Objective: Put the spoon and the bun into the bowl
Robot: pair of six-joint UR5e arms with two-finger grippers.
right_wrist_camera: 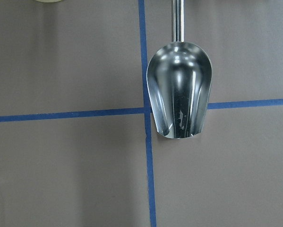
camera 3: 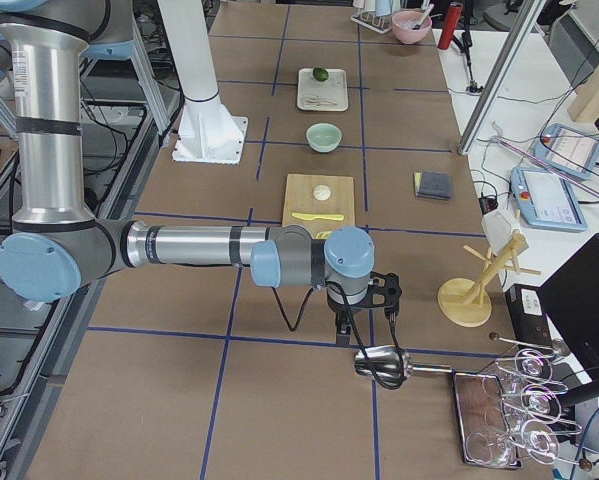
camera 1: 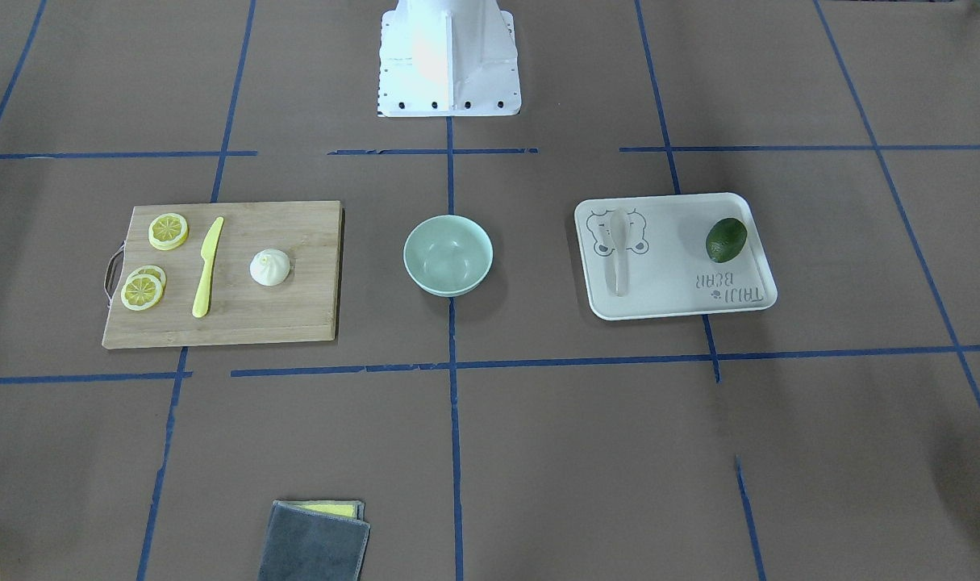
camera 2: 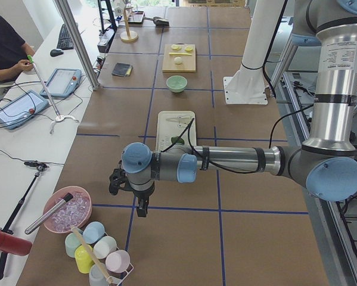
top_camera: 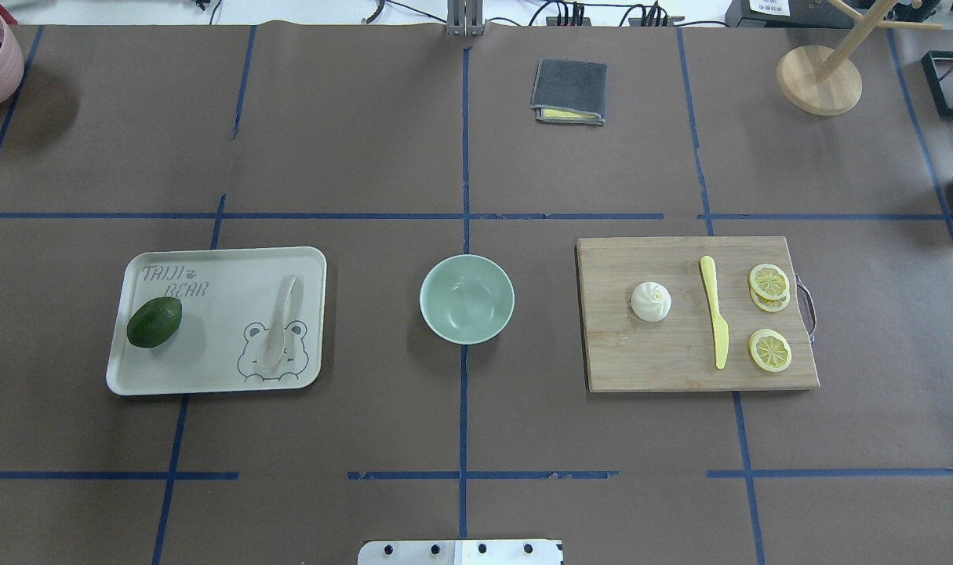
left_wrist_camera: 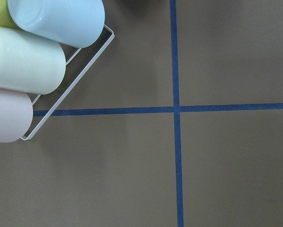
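Left tool [camera 2: 140,210] points down, forearm [camera 2: 232,159] level.

Bright, even light; soft shadows; sharp

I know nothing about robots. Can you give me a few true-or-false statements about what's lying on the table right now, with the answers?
1. The bowl is empty. True.
2. The bun sits on the white tray. False: it sits on the wooden cutting board.
3. The spoon lies on the tray, over the bear print. True.
4. The yellow knife lies in the bowl. False: it lies on the cutting board, between the bun and the lemon slices.
5. A dark green fruit shares the tray with the spoon. True.
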